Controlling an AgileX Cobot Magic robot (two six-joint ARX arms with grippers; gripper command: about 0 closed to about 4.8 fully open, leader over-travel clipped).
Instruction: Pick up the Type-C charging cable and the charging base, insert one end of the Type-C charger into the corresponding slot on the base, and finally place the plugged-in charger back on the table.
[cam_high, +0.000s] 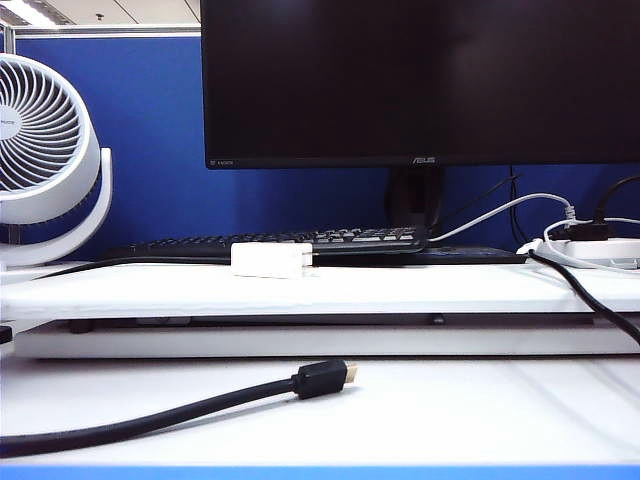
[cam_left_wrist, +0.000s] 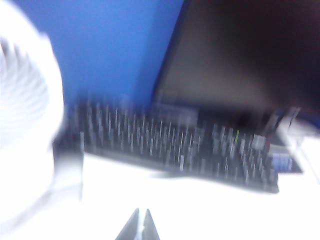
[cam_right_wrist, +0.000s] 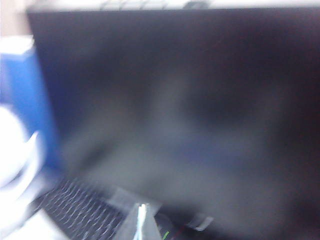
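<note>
The charging base (cam_high: 272, 260), a small white block, sits on the raised white shelf of the table (cam_high: 420, 292), just in front of the keyboard. A thick black cable with a gold-tipped plug, which I take for the Type-C charging cable (cam_high: 552, 230), lies across the front of the table. Neither arm shows in the exterior view. In the blurred left wrist view, my left gripper (cam_left_wrist: 142, 210) is shut and empty above the white shelf. In the blurred right wrist view, my right gripper (cam_right_wrist: 142, 205) is shut and empty, facing the dark monitor. Both wrist views miss the base and the cable.
A black keyboard (cam_high: 300, 243), a monitor (cam_high: 420, 80) and a white fan (cam_high: 40, 150) stand on the shelf. A white power strip (cam_high: 605, 250) with plugged cords sits at the right.
</note>
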